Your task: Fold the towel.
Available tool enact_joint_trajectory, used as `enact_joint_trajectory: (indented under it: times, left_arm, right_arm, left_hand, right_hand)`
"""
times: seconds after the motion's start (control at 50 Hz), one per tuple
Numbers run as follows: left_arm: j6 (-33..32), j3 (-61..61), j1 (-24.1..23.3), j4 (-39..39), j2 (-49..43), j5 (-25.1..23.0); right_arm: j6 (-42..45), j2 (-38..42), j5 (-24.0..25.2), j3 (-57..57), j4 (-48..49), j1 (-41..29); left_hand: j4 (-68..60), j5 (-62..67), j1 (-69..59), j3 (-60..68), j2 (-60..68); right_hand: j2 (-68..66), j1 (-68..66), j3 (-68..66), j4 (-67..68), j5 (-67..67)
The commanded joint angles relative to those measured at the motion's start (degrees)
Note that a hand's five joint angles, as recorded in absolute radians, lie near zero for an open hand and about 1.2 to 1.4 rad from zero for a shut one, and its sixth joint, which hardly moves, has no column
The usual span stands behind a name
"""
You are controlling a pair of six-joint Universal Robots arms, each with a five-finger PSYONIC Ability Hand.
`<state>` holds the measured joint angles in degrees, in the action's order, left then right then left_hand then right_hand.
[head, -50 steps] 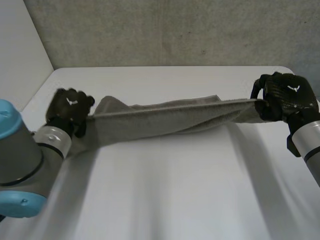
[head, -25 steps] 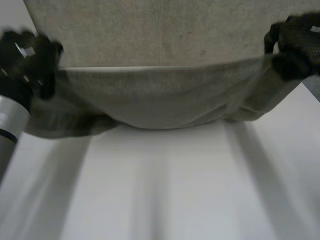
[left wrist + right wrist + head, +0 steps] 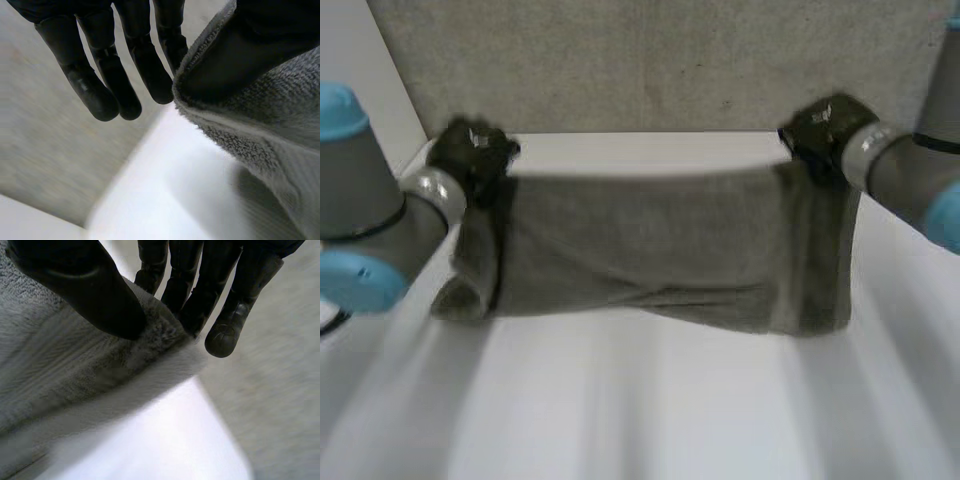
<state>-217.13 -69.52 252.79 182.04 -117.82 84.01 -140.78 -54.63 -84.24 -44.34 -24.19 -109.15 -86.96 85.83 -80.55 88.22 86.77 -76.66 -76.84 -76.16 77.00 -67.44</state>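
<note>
A grey towel hangs stretched between my two hands over the far half of the white table, its lower edge resting on the tabletop. My left hand pinches the towel's upper left corner. In the left wrist view the thumb presses the towel's edge against the fingers. My right hand pinches the upper right corner. In the right wrist view its thumb clamps the towel corner onto the fingers.
A grey wall stands right behind the table's far edge. The near half of the table is bare white surface. My two arms come in from the left and right sides.
Both hands have lifted the towel off the table, swung it up high and brought it down toward the far edge; it now hangs spread out instead of lying bunched.
</note>
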Motion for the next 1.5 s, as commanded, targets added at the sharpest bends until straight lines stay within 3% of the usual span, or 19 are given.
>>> enact_joint_trajectory:
  times: [0.02, 0.1, 0.16, 0.24, 0.38, 0.54, 0.62, 0.7, 0.86, 0.94, 1.04, 1.14, 1.4, 1.5]
  left_arm:
    - [1.4, 18.4, -1.6, 7.9, -0.2, 0.3]
    - [9.2, 21.3, -2.7, 15.9, 2.7, 0.2]
    - [11.6, 21.1, -2.4, 17.4, 3.8, 0.3]
    - [15.2, 16.0, -2.1, 17.7, 5.0, -0.6]
    - [15.2, 0.0, -0.7, 18.3, 5.2, -2.4]
    - [14.8, -22.3, 0.6, 24.0, 5.8, -10.4]
    - [12.5, -30.4, 0.5, 29.1, 5.6, -12.9]
    - [6.1, -37.3, 0.2, 33.1, 4.8, -13.5]
    - [-3.1, -39.1, 1.0, 34.0, 2.9, -12.9]
    - [-3.2, -38.9, 1.8, 34.5, 2.7, -12.9]
    - [-3.2, -38.8, 2.4, 36.3, 2.0, -11.9]
    - [-3.2, -38.7, 2.4, 38.7, 0.8, -10.5]
    - [-3.3, -37.1, 2.4, 44.5, -1.7, -8.1]
    - [-3.1, -37.2, 2.5, 44.5, 0.0, -6.9]
  right_arm:
    - [-9.5, 0.0, -6.4, 7.2, 24.5, -1.5]
    - [-15.3, -12.1, -7.8, -3.5, 40.1, -0.7]
    - [-15.5, -17.0, -6.4, -9.6, 42.7, -0.6]
    - [-15.5, -17.6, -3.8, -13.9, 41.5, -0.9]
    - [-15.4, -18.3, 0.0, -24.0, 34.5, -0.3]
    - [-12.5, -19.5, 7.1, -46.8, 33.6, 2.1]
    - [-9.9, -19.5, 8.0, -53.1, 33.8, 3.3]
    - [-8.5, -19.3, 8.0, -59.5, 35.0, 4.8]
    - [-9.0, -20.9, 8.2, -63.3, 39.6, 8.1]
    - [-9.6, -21.0, 8.2, -63.7, 40.2, 9.2]
    - [-11.0, -21.7, 8.2, -64.5, 41.7, 9.8]
    - [-13.5, -23.2, 8.2, -65.6, 44.1, 10.9]
    - [-18.4, -25.5, 7.7, -67.0, 47.1, 14.0]
    - [-22.4, -29.4, 8.3, -67.5, 48.2, 16.9]
  left_hand:
    - [7.0, -15.8, 0.6, -8.2, -6.8]
    - [7.0, -15.8, 0.6, -8.2, -6.8]
    - [7.0, -15.8, 0.6, -8.2, -6.8]
    - [7.0, -15.8, 0.6, -8.2, -6.8]
    - [7.0, -15.8, 0.6, -8.2, -6.8]
    - [7.0, -15.8, 0.6, -8.2, -6.8]
    - [7.0, -15.8, 0.6, -8.2, -6.8]
    - [7.0, -15.8, 0.6, -8.2, -6.8]
    - [7.0, -15.8, 0.6, -8.2, -6.8]
    - [7.0, -15.8, 0.6, -8.2, -6.8]
    - [28.1, -36.9, 21.7, -29.3, -27.9]
    - [37.2, -46.0, 30.8, -38.4, -37.0]
    - [39.1, -47.9, 32.7, -40.3, -38.9]
    - [46.3, -55.1, 39.9, -47.5, -46.1]
  right_hand:
    - [-3.3, -3.2, -3.8, 3.0, -2.6]
    - [-3.3, -3.2, -3.8, 3.0, -2.6]
    - [-3.3, -3.2, -3.8, 3.0, -2.6]
    - [-3.3, -3.2, -3.8, 3.0, -2.6]
    - [-3.3, -3.2, -3.8, 3.0, -2.6]
    - [-3.3, -3.2, -3.8, 3.0, -2.6]
    - [-3.3, -3.2, -3.8, 3.0, -2.6]
    - [-3.3, -3.2, -3.8, 3.0, -2.6]
    - [-3.3, -3.2, -3.8, 3.0, -2.6]
    - [-3.3, -3.2, -3.8, 3.0, -2.6]
    - [-3.3, -3.2, -3.8, 3.0, -2.6]
    - [-3.3, -3.2, -3.8, 3.0, -2.6]
    - [-3.3, -3.2, -3.8, 3.0, -2.6]
    - [-3.3, -3.2, -3.8, 3.0, -2.6]
